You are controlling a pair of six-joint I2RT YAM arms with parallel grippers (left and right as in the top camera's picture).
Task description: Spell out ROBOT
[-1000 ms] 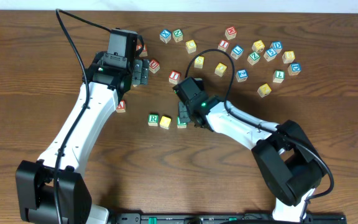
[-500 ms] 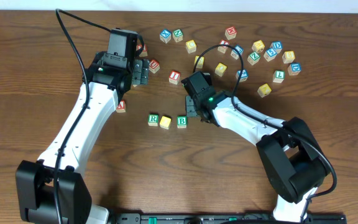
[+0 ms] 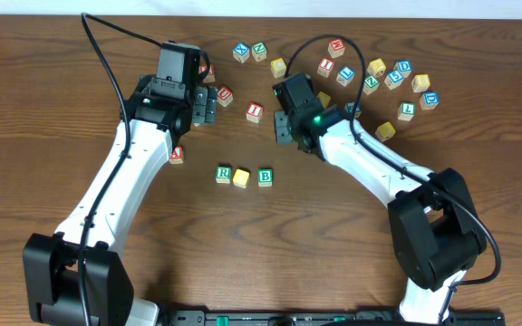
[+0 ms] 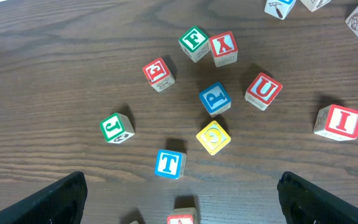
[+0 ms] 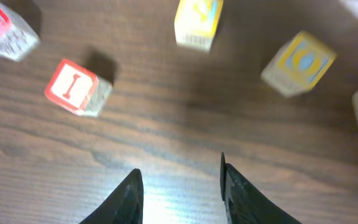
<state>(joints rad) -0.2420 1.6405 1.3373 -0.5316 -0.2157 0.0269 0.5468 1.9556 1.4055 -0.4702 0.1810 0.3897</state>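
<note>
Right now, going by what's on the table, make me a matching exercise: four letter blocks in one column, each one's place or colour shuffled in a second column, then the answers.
Column one:
1. R block
2. B block
3. I block
4. T block

Column two:
A. right end of the line of three blocks
B. blue letter, seen in the left wrist view
C. left end of that line
D. red letter, standing apart from that line

Pairs: 1-C, 2-A, 3-D, 4-B

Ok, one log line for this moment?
row: R block, yellow block, B block | right gripper: open, empty, near I block | left gripper: open, near T block
</note>
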